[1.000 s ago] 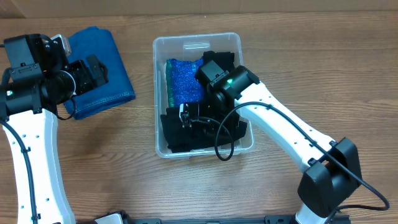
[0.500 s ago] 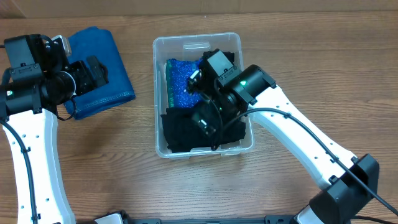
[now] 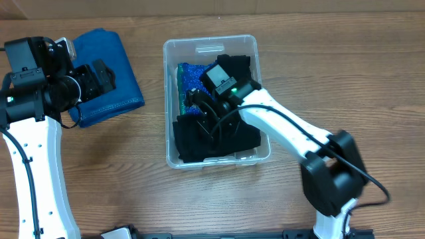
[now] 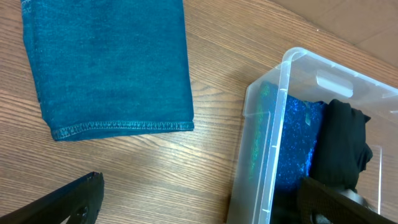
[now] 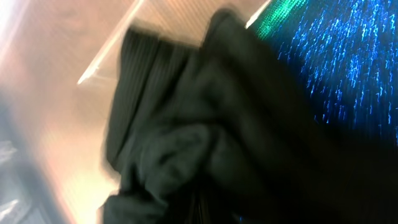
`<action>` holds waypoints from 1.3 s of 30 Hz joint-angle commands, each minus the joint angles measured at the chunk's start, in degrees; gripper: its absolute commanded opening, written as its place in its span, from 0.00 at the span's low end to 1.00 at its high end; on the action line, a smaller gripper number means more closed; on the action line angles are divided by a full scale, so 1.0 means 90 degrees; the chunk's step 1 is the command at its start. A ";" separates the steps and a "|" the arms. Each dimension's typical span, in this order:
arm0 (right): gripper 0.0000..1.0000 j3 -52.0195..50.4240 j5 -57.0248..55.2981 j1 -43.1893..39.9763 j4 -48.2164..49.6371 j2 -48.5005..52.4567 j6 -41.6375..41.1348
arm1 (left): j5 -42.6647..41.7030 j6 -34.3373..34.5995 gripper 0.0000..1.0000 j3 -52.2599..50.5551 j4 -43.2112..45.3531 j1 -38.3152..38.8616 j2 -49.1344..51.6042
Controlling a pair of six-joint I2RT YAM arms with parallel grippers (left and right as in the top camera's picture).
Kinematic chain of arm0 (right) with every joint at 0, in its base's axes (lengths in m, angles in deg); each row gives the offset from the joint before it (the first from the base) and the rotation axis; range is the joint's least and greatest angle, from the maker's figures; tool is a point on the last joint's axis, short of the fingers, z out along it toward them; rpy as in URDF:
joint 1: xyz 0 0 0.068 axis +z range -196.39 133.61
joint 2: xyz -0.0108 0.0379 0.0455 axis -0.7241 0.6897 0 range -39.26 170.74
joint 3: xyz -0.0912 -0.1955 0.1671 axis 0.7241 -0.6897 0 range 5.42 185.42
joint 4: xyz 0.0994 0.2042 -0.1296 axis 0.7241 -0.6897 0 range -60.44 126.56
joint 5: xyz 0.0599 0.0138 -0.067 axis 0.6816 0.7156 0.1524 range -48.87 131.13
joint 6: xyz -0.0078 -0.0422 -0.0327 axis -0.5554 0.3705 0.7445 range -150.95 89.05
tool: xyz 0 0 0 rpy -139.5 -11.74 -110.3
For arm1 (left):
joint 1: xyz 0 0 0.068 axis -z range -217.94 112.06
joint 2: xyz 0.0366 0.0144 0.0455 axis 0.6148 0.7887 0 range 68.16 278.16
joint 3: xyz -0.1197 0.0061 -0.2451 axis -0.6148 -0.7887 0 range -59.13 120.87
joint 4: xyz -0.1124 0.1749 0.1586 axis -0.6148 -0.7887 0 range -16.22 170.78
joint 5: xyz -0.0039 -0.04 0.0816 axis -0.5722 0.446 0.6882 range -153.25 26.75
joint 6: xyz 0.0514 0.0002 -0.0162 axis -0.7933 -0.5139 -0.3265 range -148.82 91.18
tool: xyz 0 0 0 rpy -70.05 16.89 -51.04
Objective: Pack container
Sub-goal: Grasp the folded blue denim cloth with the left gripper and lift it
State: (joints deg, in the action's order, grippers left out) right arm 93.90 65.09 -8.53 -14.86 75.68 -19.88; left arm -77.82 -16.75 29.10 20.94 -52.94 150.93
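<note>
The clear container stands mid-table, with a sparkly blue cloth at its back left and a black cloth across its front. My right gripper is down inside the container over these cloths. In the right wrist view the gripper is buried in bunched black cloth, jaws together, with the sparkly blue cloth beside it. My left gripper is open and empty over a folded blue cloth. In the left wrist view the gripper hangs between the blue cloth and the container.
Bare wooden table lies between the folded blue cloth and the container, and in front of both. The right arm's white links reach from the front right corner across the container's right rim.
My right gripper has swung from the front of the container toward its back left. The black cloth now lies flatter across the front. The left arm has not moved.
</note>
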 commanded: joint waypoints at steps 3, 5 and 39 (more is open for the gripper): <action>0.06 -0.0075 -0.0036 -0.0053 0.0561 0.1377 -0.1049 | 0.0017 -0.0058 1.00 0.0129 0.0005 0.0002 -0.0061; 0.06 -0.0073 -0.0034 -0.0061 0.0544 0.1435 -0.1049 | 0.0017 -0.0058 1.00 0.0129 0.0005 0.0002 -0.0061; 1.00 0.1467 -0.1280 -0.5552 -0.2499 -0.1659 -0.2178 | 0.0308 0.0029 1.00 0.4255 -0.1134 -0.1736 0.4437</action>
State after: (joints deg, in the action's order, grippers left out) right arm 108.88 53.77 -58.45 -37.76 60.66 -39.70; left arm -81.49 -15.66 65.93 11.20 -68.68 185.02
